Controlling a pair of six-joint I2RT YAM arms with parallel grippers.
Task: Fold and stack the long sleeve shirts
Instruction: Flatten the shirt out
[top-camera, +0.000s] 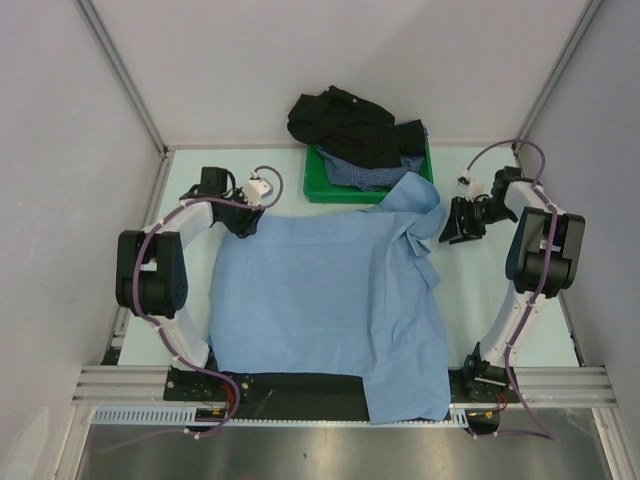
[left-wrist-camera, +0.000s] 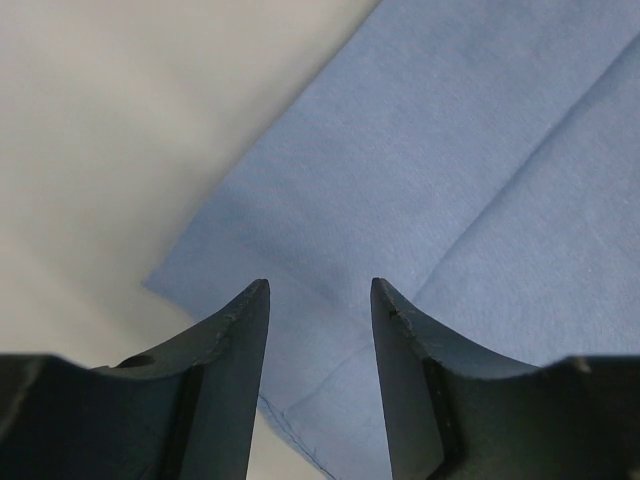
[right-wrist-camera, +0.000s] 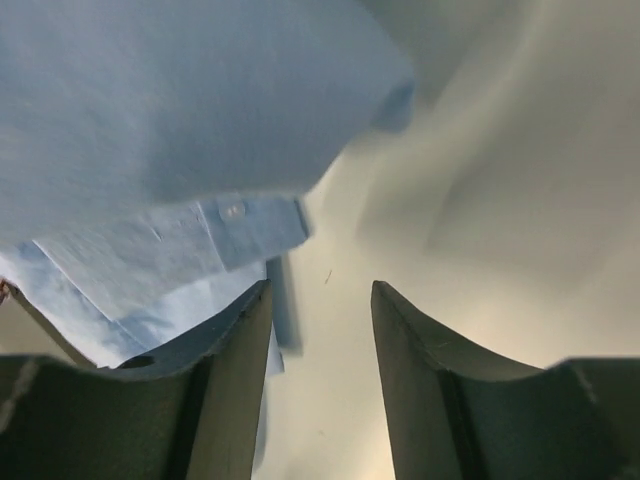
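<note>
- The blue shirt (top-camera: 320, 300) lies flat on the table (top-camera: 465, 300), its right side folded in. Folding looks part done.
- The left gripper (top-camera: 243, 225) hangs over the far left corner, fingers apart, holding nothing.
- The right gripper (top-camera: 458, 228) sits beside the far right edge, fingers apart, empty.
- Next, I think: pinch the right edge by the cuff.
- The black shirt (top-camera: 340, 120) and checked shirt (top-camera: 365, 175) wait in the tray (top-camera: 318, 185); the blue shirt's corner lies on its edge and may snag.

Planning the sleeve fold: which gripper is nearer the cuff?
Right. The right gripper sits just right of the cuff, over bare table; the left gripper is across the shirt, over its far left corner.
</note>
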